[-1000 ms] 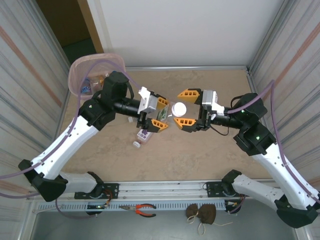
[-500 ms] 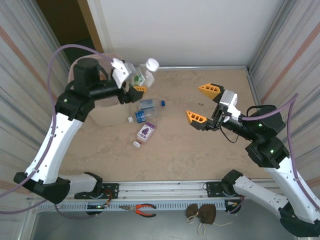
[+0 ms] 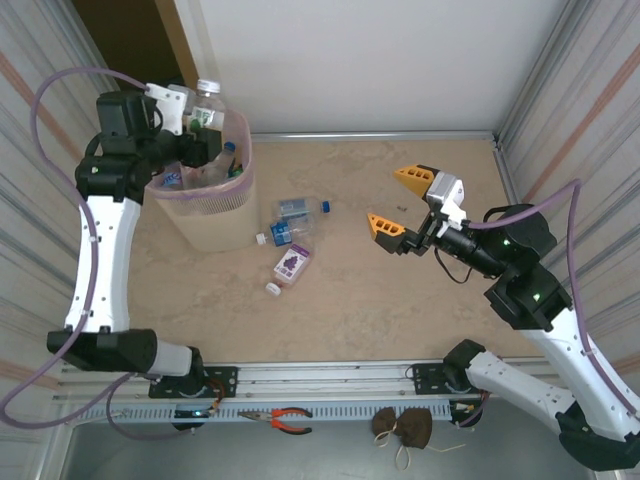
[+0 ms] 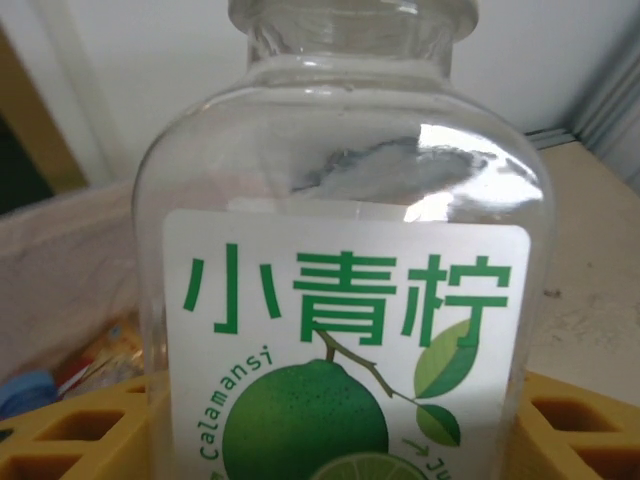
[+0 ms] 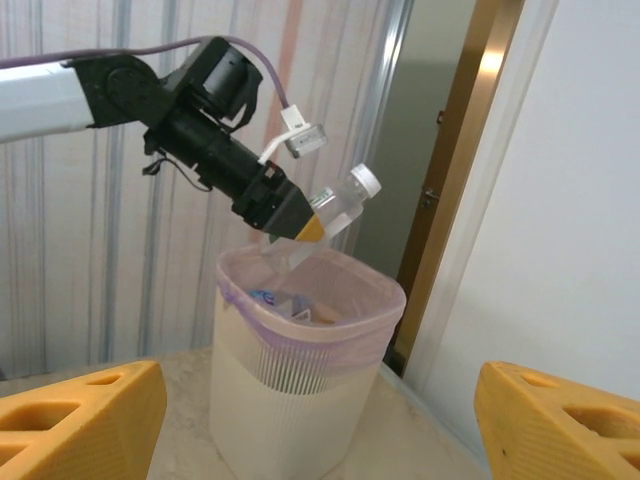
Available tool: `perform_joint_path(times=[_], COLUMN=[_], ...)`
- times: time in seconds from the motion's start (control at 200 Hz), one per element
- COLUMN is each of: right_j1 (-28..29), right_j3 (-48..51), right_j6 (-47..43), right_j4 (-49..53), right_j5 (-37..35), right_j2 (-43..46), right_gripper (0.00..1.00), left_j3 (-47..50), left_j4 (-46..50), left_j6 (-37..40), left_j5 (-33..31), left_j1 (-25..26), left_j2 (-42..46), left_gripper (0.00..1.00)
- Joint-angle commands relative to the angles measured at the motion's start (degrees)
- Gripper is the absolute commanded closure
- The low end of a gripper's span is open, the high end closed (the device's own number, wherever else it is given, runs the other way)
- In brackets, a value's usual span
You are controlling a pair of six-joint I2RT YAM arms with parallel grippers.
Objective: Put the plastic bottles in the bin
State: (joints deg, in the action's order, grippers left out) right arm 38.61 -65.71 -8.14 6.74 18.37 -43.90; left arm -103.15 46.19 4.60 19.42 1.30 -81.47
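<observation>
Clear bottle (image 3: 207, 100), pinched in left jaws, now above bin (image 3: 215, 222); right jaws spread

The left arm (image 3: 90, 260) rises steeply from its base with the elbow high and the wrist bent toward the far left corner. The left tool (image 3: 200, 130) is clamped on a clear bottle (image 3: 207, 105) between its yellow fingers (image 4: 60, 435). The right arm (image 3: 575, 350) reaches forward and inward, forearm roughly level, and the right tool (image 3: 397, 200) has its jaws spread wide with nothing between them.
</observation>
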Motion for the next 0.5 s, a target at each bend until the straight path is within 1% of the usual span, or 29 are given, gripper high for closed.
perform_joint_path(times=[0.0,0.155,0.266,0.441,0.496], right_j1=[0.1,0.1,0.0,0.0,0.0], right_j3=[-0.6,-0.2,0.1,0.4,0.5], right_j6=[1.0,1.3,1.5,1.6,1.7], right_j4=[-0.4,-0.3,-0.2,-0.1,0.1], right_j5=[-1.2,-1.4,-2.0,-2.1,-2.0], right_j2=[0.5,0.8,1.0,1.3,1.3], right_gripper=[0.2,0.2,0.2,0.2,0.2], left_j3=[-2.7,-3.0,-4.3,-5.9,-6.0], left_j4=[3.8,5.3,7.4,11.6,12.6], left_j6=[-2.0,-3.1,-4.0,-5.2,-5.5], left_j5=[-3.7,-6.9,-11.6,-14.2,-15.1], left_j1=[-1.8,-5.2,-5.3,-5.3,-5.2], left_j2=[-1.7,-4.7,-7.4,-11.3,-12.2], left_gripper=[0.46,0.44,0.44,0.44,0.42])
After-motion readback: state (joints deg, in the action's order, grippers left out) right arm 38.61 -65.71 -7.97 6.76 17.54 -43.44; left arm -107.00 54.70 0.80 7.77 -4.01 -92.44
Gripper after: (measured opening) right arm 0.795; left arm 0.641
